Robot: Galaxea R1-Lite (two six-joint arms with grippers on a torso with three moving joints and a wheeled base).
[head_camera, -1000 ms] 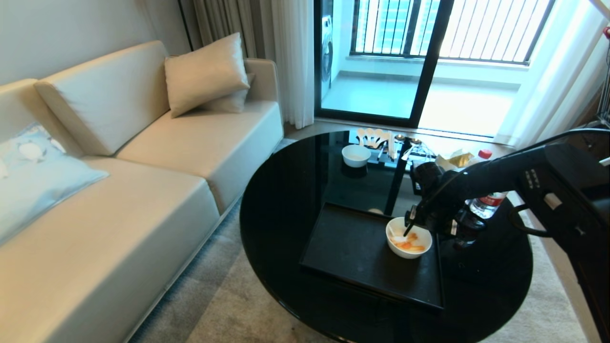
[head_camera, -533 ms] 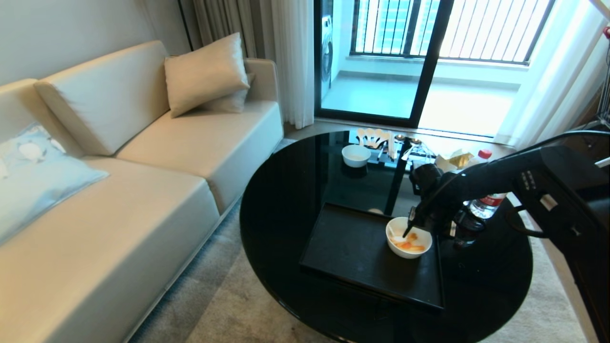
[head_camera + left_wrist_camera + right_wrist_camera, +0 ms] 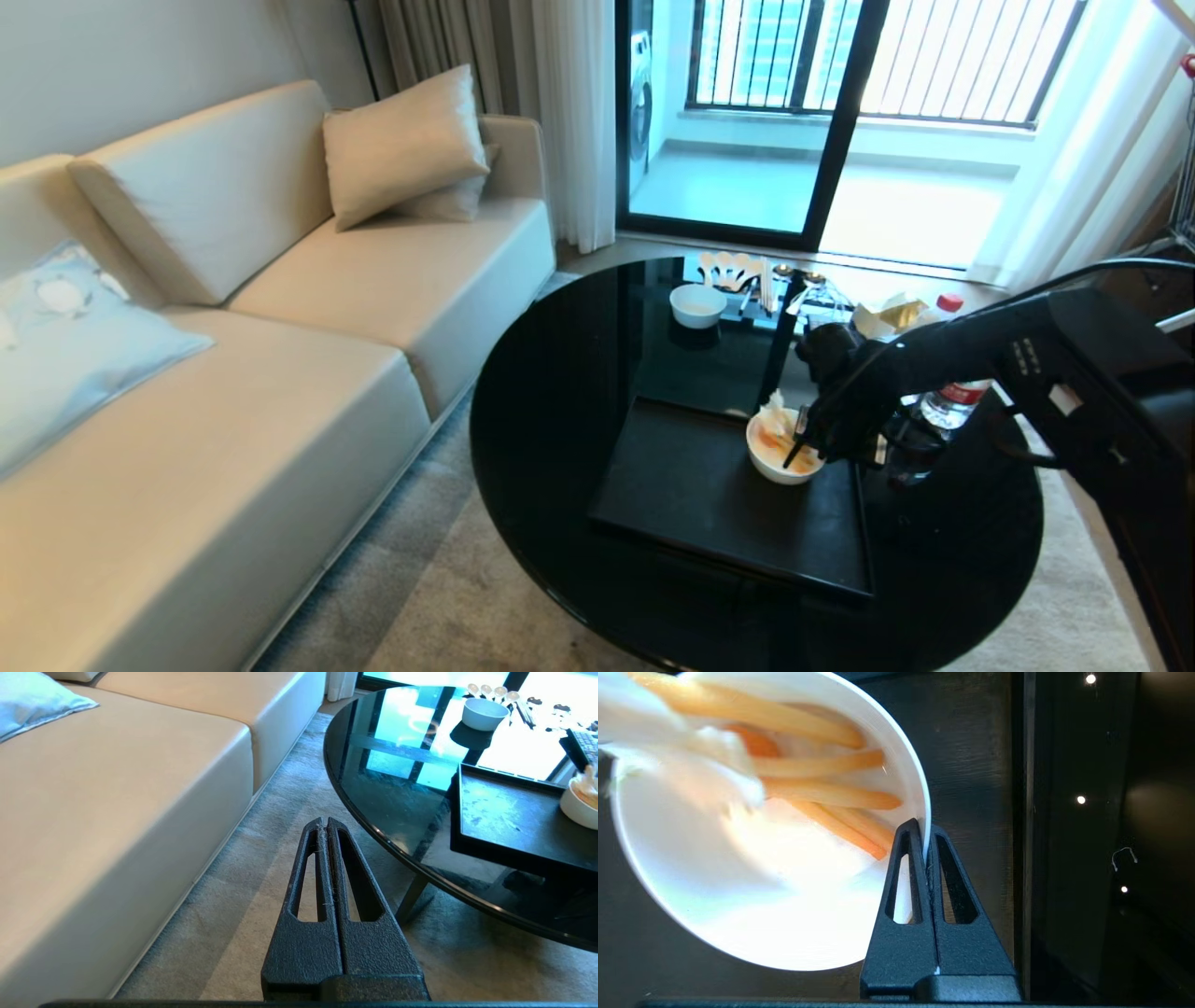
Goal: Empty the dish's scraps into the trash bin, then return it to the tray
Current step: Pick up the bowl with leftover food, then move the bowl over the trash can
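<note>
My right pincer (image 3: pixel 927 847) is pinching the rim of the dish (image 3: pixel 775 459), one finger inside the wall, one outside. The dish sits tilted over the tray (image 3: pixel 691 485), by the tray's far right corner, with the scraps (image 3: pixel 822 788), orange sticks and white bits, piled against its wall. My left pincer (image 3: pixel 325 828) hangs pressed together and holding nothing, over the carpet (image 3: pixel 261 896) off the tray's left side, beside the sofa (image 3: pixel 117 788).
</note>
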